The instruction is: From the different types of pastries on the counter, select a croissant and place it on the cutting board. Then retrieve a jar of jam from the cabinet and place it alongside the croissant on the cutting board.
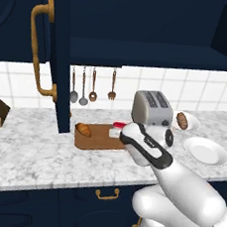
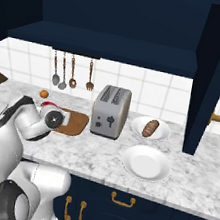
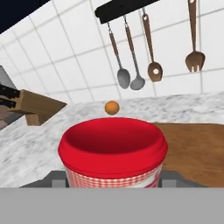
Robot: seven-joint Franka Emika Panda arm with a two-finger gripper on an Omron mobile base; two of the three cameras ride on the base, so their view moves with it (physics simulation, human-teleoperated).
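The gripper (image 3: 113,181) is clamped on the jar of jam (image 3: 113,151), its red lid just over the right part of the cutting board (image 1: 99,137); the croissant (image 1: 83,129) lies at the board's left edge; the darker pastry (image 2: 150,128) sits on a plate (image 2: 161,136) beside the toaster (image 2: 110,112) on the counter (image 1: 26,155); the cabinet (image 1: 62,55) door stands open above.

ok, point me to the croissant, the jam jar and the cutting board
croissant (image 1: 84,129): left base view, middle of the golden pastry on the board's left end.
jam jar (image 3: 113,148): hand view, red lid, between the gripper's fingers.
cutting board (image 1: 97,136): left base view, bare wood right of the croissant.
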